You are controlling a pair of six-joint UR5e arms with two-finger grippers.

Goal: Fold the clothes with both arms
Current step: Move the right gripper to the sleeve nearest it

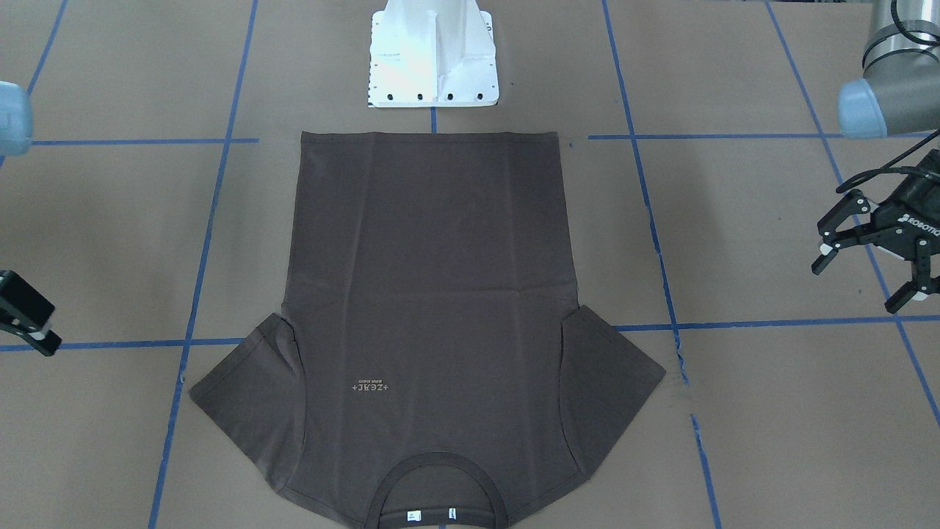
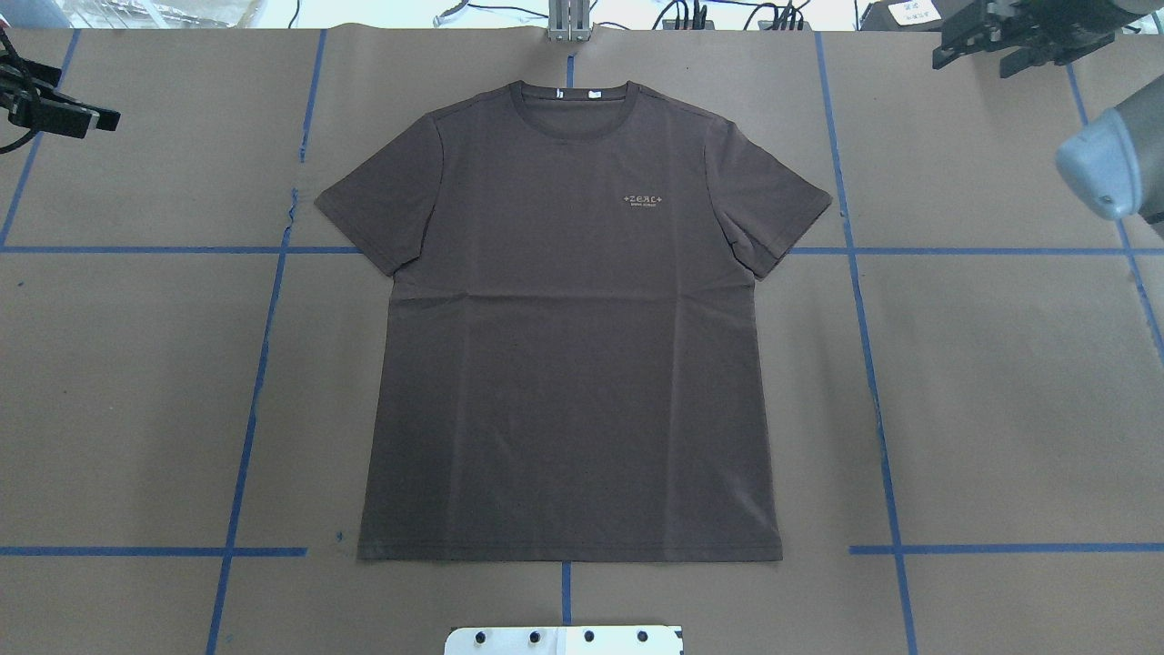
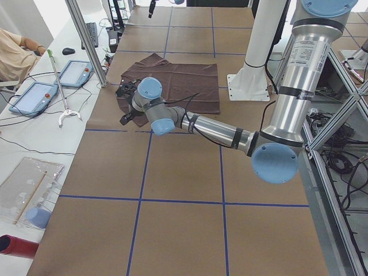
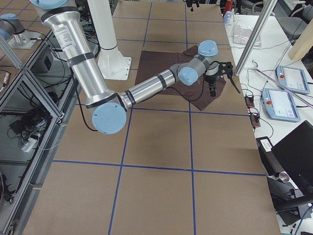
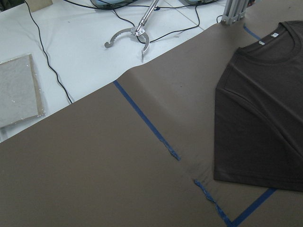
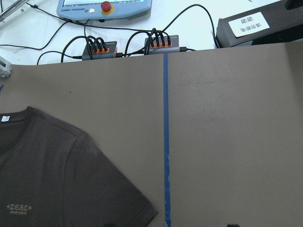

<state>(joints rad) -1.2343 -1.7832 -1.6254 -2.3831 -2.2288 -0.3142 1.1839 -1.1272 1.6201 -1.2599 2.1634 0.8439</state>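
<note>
Note left gripper point(image 1: 855, 286) spread wide and empty; right gripper point(image 1: 28, 323) also wide open and empty. Bring both inward to T-shirt point(image 1: 433, 279), flat and face-up, centred on surface point(image 1: 771, 441), collar point(image 1: 440, 461) far from pedestal point(image 1: 433, 51). Pinch both sleeves point(image 1: 250, 397) symmetrically; lift evenly to avoid skew.

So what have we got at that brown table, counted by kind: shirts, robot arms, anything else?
T-shirt: 1
Robot arms: 2 (left arm, right arm)
White pedestal base: 1
Total: 4
</note>
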